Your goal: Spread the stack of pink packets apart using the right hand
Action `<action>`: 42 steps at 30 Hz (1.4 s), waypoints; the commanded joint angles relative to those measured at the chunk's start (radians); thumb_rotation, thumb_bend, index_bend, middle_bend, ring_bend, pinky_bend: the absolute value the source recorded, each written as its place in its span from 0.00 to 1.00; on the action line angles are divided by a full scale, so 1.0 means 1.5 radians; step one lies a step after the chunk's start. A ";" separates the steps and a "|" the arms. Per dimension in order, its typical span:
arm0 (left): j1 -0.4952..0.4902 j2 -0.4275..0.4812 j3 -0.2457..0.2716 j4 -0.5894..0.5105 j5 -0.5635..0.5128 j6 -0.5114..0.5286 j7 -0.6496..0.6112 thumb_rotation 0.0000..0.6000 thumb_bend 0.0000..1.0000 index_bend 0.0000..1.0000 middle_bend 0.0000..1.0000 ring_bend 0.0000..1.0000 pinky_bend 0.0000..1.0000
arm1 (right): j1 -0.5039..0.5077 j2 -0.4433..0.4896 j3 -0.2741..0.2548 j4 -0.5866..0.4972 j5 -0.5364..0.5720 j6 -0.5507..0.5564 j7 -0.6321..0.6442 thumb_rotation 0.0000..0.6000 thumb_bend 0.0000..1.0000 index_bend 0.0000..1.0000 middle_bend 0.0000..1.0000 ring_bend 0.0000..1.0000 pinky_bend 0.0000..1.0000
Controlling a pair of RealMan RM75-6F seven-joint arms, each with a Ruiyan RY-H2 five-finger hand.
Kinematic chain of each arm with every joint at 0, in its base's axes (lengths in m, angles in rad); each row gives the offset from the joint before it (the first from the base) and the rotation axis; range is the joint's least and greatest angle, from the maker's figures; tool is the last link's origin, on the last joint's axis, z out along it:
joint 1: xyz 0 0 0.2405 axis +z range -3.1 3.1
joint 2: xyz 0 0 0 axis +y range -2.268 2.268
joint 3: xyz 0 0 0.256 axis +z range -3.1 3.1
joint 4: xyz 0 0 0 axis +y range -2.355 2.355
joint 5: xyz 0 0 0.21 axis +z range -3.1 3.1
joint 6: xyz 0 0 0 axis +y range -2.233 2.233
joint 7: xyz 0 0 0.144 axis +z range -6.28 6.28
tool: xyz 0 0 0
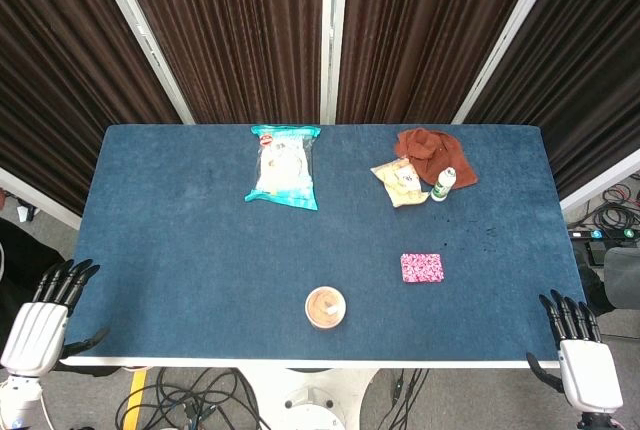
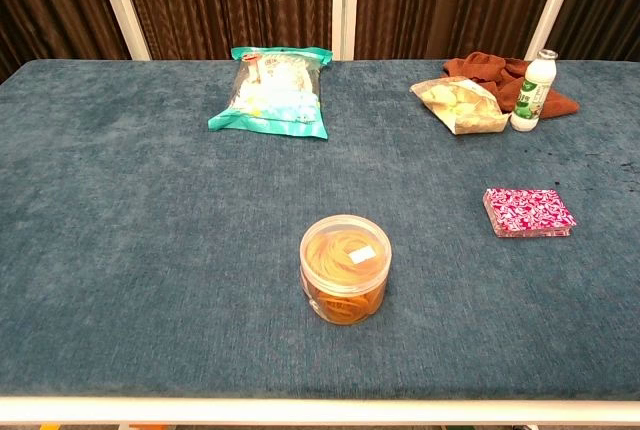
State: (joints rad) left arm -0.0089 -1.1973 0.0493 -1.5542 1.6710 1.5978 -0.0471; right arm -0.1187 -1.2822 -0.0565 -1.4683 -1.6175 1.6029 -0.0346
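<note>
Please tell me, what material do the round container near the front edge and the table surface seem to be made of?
The round clear container looks like glossy transparent plastic: orange rubber bands show through its wall and lid. The blue table cover seems a soft, matte fabric such as velvet or short carpet, given its fuzzy, unevenly brushed nap.

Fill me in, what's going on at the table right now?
Nothing is being handled yet. The stack of pink packets sits untouched and still squared up on the blue table, right of the clear tub of rubber bands. The right hand hangs open at the table's near right corner, short of the stack, and the left hand waits open at the near left corner. At the far side lie a teal snack bag, a yellow snack bag, a small white bottle and a brown cloth.
</note>
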 commanded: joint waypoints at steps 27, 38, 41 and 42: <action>0.002 -0.007 0.001 0.000 0.003 0.004 0.002 1.00 0.14 0.11 0.08 0.00 0.08 | -0.001 0.007 0.001 0.007 0.007 -0.007 0.014 1.00 0.16 0.00 0.02 0.00 0.00; 0.004 -0.004 0.001 0.010 -0.001 0.007 -0.016 1.00 0.14 0.11 0.08 0.00 0.08 | 0.017 0.009 0.013 0.002 0.017 -0.031 -0.002 1.00 0.16 0.00 0.02 0.00 0.00; 0.005 -0.002 0.002 0.010 0.001 0.010 -0.017 1.00 0.14 0.11 0.08 0.00 0.08 | 0.028 0.020 0.022 -0.012 0.018 -0.038 -0.019 1.00 0.16 0.00 0.02 0.07 0.12; 0.005 -0.001 0.002 0.009 0.001 0.011 -0.018 1.00 0.14 0.11 0.08 0.00 0.08 | 0.036 0.025 0.027 -0.020 0.021 -0.047 -0.024 1.00 0.16 0.00 0.03 0.15 0.23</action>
State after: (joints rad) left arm -0.0016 -1.1989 0.0519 -1.5408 1.6724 1.6134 -0.0733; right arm -0.0777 -1.2545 -0.0255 -1.4847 -1.5907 1.5456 -0.0617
